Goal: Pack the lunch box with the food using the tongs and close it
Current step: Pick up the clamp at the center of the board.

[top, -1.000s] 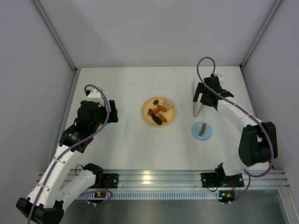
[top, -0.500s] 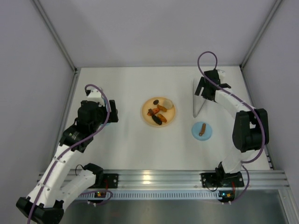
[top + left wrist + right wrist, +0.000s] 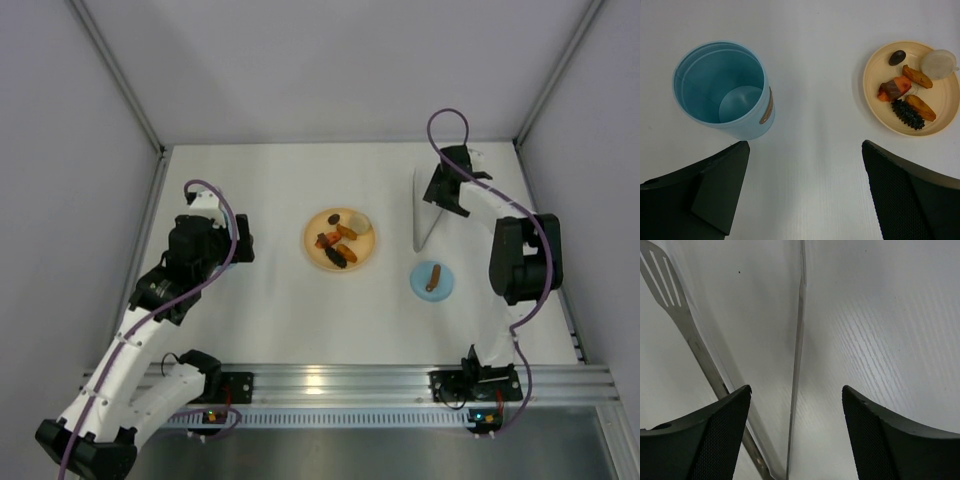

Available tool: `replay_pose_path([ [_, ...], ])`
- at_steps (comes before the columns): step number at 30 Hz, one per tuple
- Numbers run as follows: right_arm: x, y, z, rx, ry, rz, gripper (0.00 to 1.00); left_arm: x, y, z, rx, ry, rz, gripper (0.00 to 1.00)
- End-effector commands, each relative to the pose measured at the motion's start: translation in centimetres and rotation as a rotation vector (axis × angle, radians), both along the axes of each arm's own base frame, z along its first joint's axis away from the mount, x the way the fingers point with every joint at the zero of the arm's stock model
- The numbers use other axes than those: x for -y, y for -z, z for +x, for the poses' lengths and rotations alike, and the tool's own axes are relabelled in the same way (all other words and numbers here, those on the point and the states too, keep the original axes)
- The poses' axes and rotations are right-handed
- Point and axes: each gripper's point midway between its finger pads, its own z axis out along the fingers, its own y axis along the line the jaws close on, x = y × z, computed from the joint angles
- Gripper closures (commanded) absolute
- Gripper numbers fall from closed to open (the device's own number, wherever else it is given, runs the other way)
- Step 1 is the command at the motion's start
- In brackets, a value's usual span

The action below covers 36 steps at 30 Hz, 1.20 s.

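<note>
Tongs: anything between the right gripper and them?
Nothing visible. In the right wrist view the right gripper hangs directly over the tongs, with its open jaws on either side of one thin arm. The slotted arm passes beside one finger.

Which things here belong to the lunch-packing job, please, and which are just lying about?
For the job: tub, lid, food, tongs.
Lying about: plate, which only carries the food.
</note>
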Motion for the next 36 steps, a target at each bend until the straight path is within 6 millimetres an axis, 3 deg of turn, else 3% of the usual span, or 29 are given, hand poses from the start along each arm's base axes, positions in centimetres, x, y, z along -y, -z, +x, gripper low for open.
replay_pose_path([
  [1, 0.7, -0.2, 1.7, 0.025, 0.029, 0.037, 0.28, 0.4, -1.2, 0.7, 0.047, 0.003, -0.027, 0.01],
  [5, 0.9, 0.6, 2.2, 0.013, 0.04, 0.046, 0.32, 0.4, -1.1, 0.8, 0.041, 0.002, -0.027, 0.01],
  [14, 0.8, 2.9, 2.6, -0.03, 0.04, 0.046, 0.57, 0.6, -0.8, 0.8, 0.033, 0.009, -0.025, 0.01],
  [16, 0.8, 3.8, 2.7, -0.046, 0.038, 0.05, 0.7, 0.6, -0.8, 0.9, 0.031, 0.011, -0.026, 0.01],
  [22, 1.3, 4.9, 2.8, -0.061, 0.045, 0.06, 0.92, 0.9, -0.7, 0.9, 0.024, 0.02, -0.032, 0.01],
  [23, 1.2, 5.0, 2.8, -0.064, 0.043, 0.06, 1.0, 0.9, -0.6, 1.0, 0.021, 0.022, -0.03, 0.01],
  [25, 1.4, 4.7, 2.9, -0.065, 0.038, 0.073, 1.0, 1.1, -0.6, 1.0, 0.018, 0.031, -0.036, 0.01],
  [28, 1.0, 2.4, 2.7, -0.026, 0.023, 0.092, 1.0, 1.6, -1.0, 1.0, 0.017, 0.046, -0.055, 0.01],
  [29, 0.9, -0.2, 2.9, 0.029, 0.018, 0.099, 1.0, 1.8, -1.2, 1.1, 0.016, 0.048, -0.065, 0.01],
  [31, 0.7, -2.9, 2.6, 0.069, 0.008, 0.11, 1.0, 2.3, -2.4, 1.4, 0.022, 0.059, -0.09, 0.01],
  [32, 0.5, -6.0, 2.4, 0.133, -0.006, 0.12, 1.0, 3.1, -2.8, 1.2, 0.013, 0.095, -0.113, 0.01],
  [33, 0.4, -7.5, 2.2, 0.162, -0.014, 0.13, 1.0, 3.8, -3.5, 1.2, 0.017, 0.123, -0.138, 0.01],
  [36, -2.2, -12.9, 0.7, 0.265, -0.117, 0.237, 1.0, 7.8, -6.3, 0.6, 0.025, 0.307, -0.278, 0.01],
])
